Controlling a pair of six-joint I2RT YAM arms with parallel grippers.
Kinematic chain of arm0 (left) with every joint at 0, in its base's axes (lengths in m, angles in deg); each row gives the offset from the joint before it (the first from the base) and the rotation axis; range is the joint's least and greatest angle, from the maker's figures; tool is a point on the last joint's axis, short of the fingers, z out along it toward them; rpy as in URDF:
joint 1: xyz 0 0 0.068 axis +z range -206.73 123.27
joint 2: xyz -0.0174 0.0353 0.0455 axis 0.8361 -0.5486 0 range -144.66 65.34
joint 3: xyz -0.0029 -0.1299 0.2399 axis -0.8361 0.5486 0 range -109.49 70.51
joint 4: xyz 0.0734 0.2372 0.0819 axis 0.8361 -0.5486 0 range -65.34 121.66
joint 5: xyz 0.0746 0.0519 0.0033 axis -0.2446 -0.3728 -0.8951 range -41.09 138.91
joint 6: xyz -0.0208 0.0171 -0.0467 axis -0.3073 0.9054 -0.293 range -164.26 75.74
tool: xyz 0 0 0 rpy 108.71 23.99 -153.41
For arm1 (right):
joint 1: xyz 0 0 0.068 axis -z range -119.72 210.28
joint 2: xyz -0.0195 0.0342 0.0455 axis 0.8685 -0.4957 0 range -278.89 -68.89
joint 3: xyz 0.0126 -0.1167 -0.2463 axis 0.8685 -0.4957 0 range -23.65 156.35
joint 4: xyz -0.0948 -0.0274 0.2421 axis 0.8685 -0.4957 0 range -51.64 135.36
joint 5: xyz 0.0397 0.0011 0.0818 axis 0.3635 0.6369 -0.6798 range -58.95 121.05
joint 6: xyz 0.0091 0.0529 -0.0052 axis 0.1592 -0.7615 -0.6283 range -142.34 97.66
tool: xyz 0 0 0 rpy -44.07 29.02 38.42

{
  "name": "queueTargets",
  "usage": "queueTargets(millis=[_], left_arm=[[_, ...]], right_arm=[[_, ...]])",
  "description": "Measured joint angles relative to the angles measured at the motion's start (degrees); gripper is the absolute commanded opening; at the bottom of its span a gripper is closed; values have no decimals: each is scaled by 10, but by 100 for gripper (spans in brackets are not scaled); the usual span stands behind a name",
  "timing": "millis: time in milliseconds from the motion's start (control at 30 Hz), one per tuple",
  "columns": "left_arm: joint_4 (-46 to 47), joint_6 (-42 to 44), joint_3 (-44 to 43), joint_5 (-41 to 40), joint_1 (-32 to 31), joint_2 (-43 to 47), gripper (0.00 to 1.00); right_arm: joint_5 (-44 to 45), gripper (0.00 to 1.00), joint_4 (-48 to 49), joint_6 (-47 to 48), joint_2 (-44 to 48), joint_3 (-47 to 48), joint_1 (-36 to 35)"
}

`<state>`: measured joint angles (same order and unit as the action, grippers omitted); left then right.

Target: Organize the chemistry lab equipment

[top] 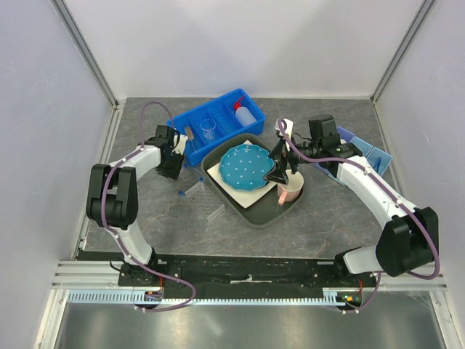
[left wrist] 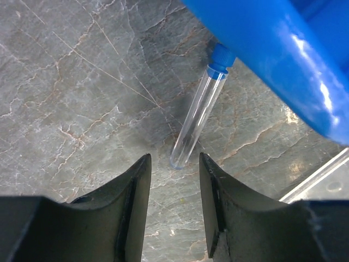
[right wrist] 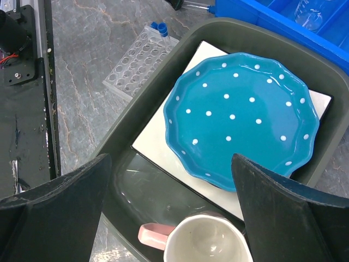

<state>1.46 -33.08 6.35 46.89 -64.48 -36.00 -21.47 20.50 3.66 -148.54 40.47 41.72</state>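
Note:
A clear vial with a blue cap (left wrist: 199,109) lies on the grey table next to the blue bin (left wrist: 272,49). My left gripper (left wrist: 173,166) is open and empty, with the vial's round end just ahead of its fingertips. In the top view the left gripper (top: 171,164) is by the blue bin's (top: 190,149) left end. The bin holds a clear beaker (top: 208,129) and a white squeeze bottle with a red nozzle (top: 248,115). A clear rack (top: 203,200) lies on the table. My right gripper (right wrist: 170,164) is open wide and empty above the pink mug (right wrist: 210,240).
A dark grey tray (top: 251,212) holds a white square plate (top: 218,173), the blue white-dotted plate (top: 247,167) and the mug (top: 290,193). The rack (right wrist: 136,71) holds a blue-capped vial (right wrist: 162,28). A paler blue container (top: 363,150) stands at the right.

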Motion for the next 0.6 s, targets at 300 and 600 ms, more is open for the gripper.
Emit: queueTargets(millis=[300, 600], left_arm=[[-3, 3, -20, 5, 0, -30, 32], [-5, 0, -25, 6, -2, -36, 2]], right_arm=[[0, 98, 4, 3, 0, -1, 1], [0, 98, 6, 4, 0, -9, 5]])
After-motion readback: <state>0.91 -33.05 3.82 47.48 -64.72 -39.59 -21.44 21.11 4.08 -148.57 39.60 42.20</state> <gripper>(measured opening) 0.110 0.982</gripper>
